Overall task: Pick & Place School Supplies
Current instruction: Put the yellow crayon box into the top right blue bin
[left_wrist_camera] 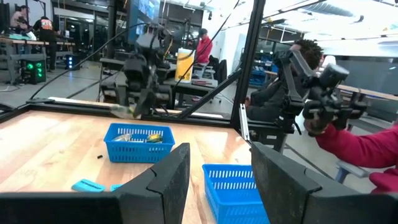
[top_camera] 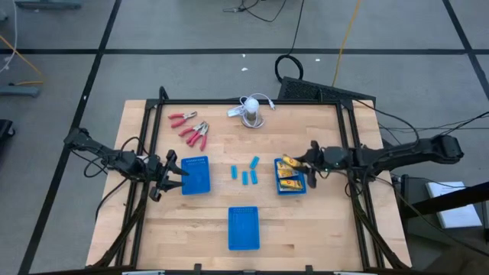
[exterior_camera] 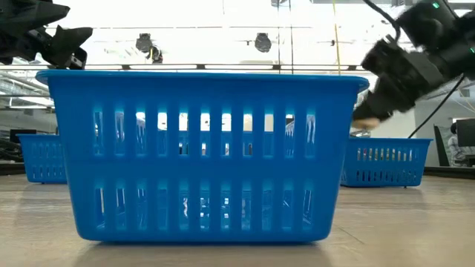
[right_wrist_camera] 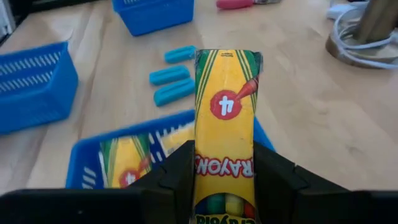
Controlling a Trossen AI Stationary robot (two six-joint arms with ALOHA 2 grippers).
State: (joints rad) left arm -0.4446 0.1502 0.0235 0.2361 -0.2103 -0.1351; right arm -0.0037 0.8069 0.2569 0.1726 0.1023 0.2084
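The right gripper (right_wrist_camera: 224, 177) pinches a yellow crayon box (right_wrist_camera: 225, 118) just above the right blue basket (top_camera: 280, 187), at 3 o'clock on the table. The left gripper (top_camera: 174, 174), jaws spread, hovers by the left basket (top_camera: 195, 174) at 9 o'clock.

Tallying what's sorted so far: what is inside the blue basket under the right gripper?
The blue basket holds yellow crayon boxes; the right gripper holds another crayon box above it. That box and the gripper cover part of the basket, so the count is uncertain.
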